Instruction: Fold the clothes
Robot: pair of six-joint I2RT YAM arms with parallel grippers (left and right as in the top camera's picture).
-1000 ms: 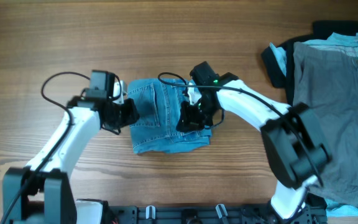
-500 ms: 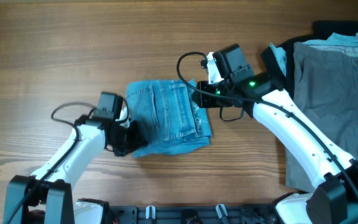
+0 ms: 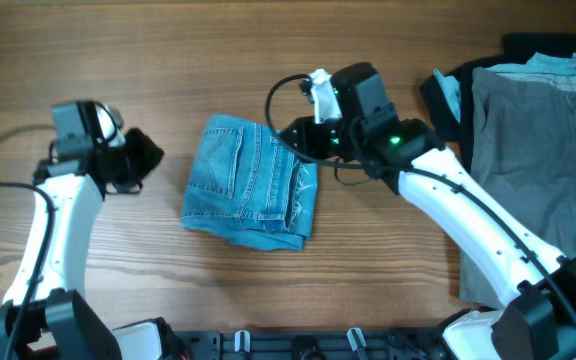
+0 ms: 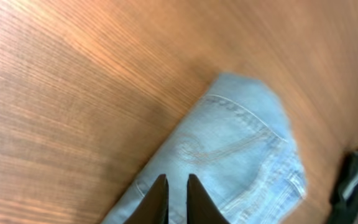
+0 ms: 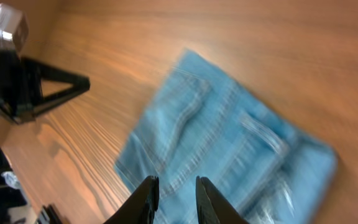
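Observation:
The light-blue jeans (image 3: 253, 195) lie folded into a compact, slightly skewed bundle on the wooden table, a stitched back pocket facing up. They also show in the left wrist view (image 4: 229, 155) and, blurred, in the right wrist view (image 5: 229, 143). My left gripper (image 3: 151, 158) is to the left of the bundle, off the cloth. In its own view (image 4: 176, 180) the jaws stand a narrow gap apart with nothing between them. My right gripper (image 3: 290, 135) hovers at the bundle's upper right corner. In its own view (image 5: 174, 182) it is open and empty above the denim.
A grey trousers-like garment (image 3: 538, 170) lies spread at the right edge of the table. A black garment with pale blue lining (image 3: 448, 95) sits under it at the back right. Bare wooden table (image 3: 168, 60) surrounds the jeans.
My left gripper has left the bundle's lower left corner and moved up and to the left. The bundle has shifted left and turned a little. My right gripper moved higher above the table.

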